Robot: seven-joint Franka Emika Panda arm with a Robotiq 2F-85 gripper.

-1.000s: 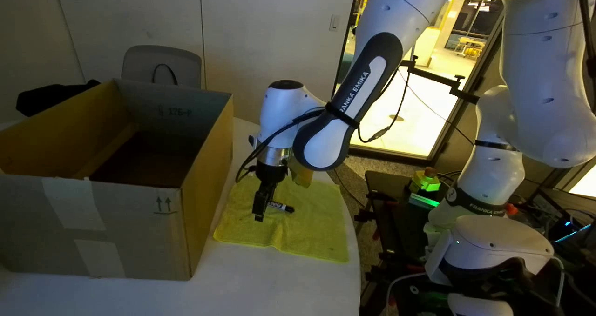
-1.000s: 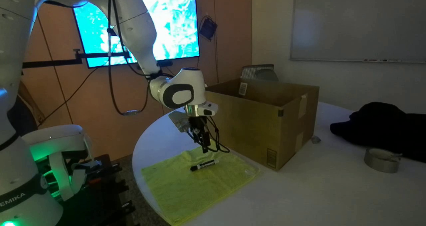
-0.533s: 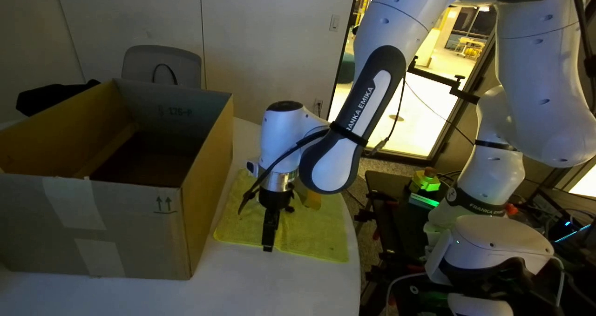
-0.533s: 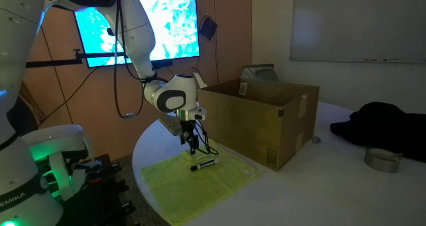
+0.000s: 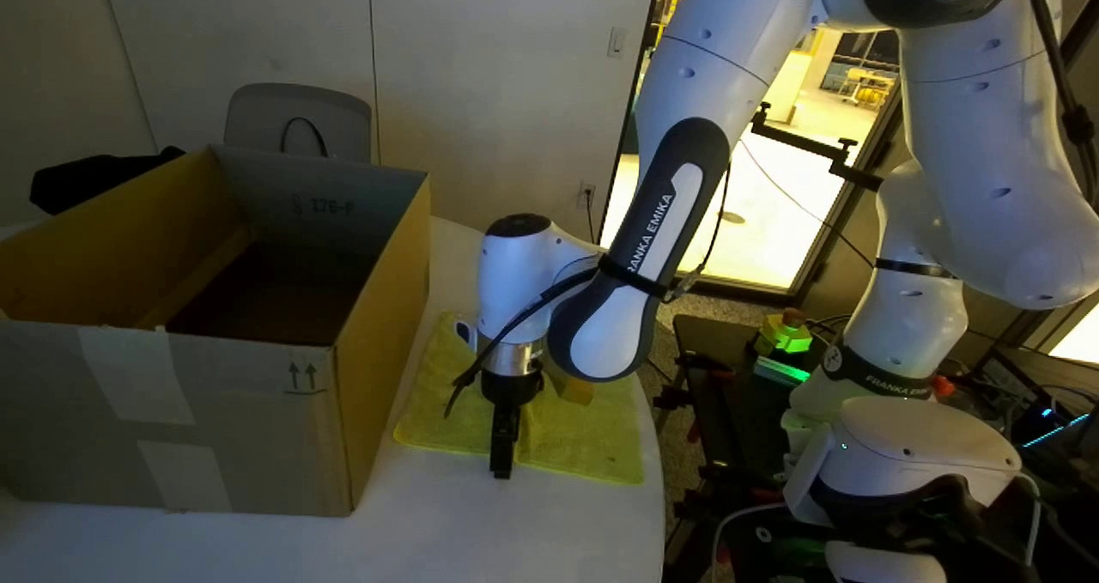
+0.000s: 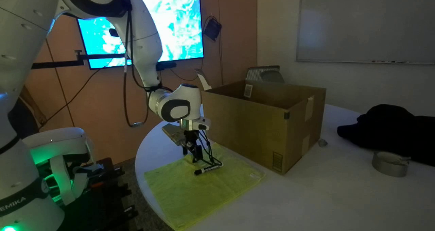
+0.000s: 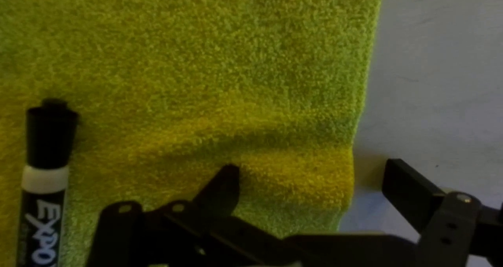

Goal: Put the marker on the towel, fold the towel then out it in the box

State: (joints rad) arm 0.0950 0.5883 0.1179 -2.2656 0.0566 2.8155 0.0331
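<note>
Marker part looks sorted to me: the black-capped Expo marker (image 7: 44,182) is lying on the yellow towel (image 6: 200,197), down the lower left of the frame in the wrist view, with nothing gripping it. The towel's spread out unfolded, so I'd call this the start of the fold. The gripper (image 7: 311,170) is wide apart with nothing in it, low at the towel's edge: in the lower half of the wrist view, one fingertip is over the cloth near the middle and the other, off to the right, is past the hem over the pale tabletop (image 5: 515,549). There's a puckered ridge of towel between them that seems like the obvious bit to pinch. Can't tell whether the tips are touching anything. Next move, imo: get low enough to catch that hem, squeeze, then lift and carry it over the marker. The cloth looks thin and floppy, so pinching too high would probably miss it, and a hard tug might set the marker rolling. The cardboard box (image 5: 258,420) fills the left of the frame in an exterior view, just beside the towel, so that last drop should be a short trip.
</note>
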